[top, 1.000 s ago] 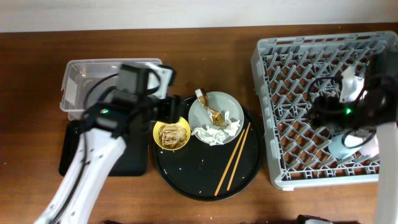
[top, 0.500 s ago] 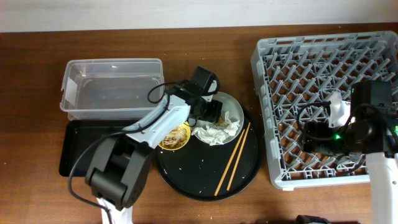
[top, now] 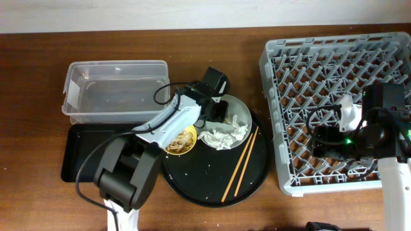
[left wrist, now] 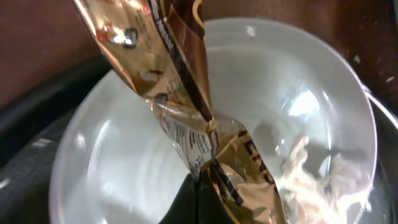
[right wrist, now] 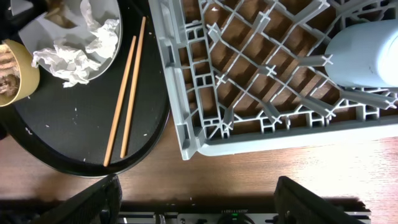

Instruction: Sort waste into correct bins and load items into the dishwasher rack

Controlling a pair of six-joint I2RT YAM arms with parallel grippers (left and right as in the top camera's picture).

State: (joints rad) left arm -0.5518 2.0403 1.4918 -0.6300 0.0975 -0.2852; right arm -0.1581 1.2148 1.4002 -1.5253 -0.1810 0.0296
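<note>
The gold-brown wrapper (left wrist: 186, 118) fills the left wrist view right in front of the left claw (top: 216, 114), over the pale plate (left wrist: 112, 162); its long axis runs from the bottom middle of that view, where it meets a dark wedge of the claw, up to the top left, with a kink halfway; whether the fingers are pinched on it or only touching it I cannot tell, since the foil covers them; a crumpled white tissue (left wrist: 311, 180) lies on the plate to this claw's right; the right claw (right wrist: 198, 183) hangs above the dishwasher rack (right wrist: 186, 134) with its fingers spread wide and nothing between them; the light blue cup (right wrist: 367, 53) sits in the rack ahead and to its right; the chopsticks (right wrist: 127, 93) lie ahead and to its left on the round black tray (right wrist: 74, 137), side by side, their long axes pointing almost straight away from the claw.
</note>
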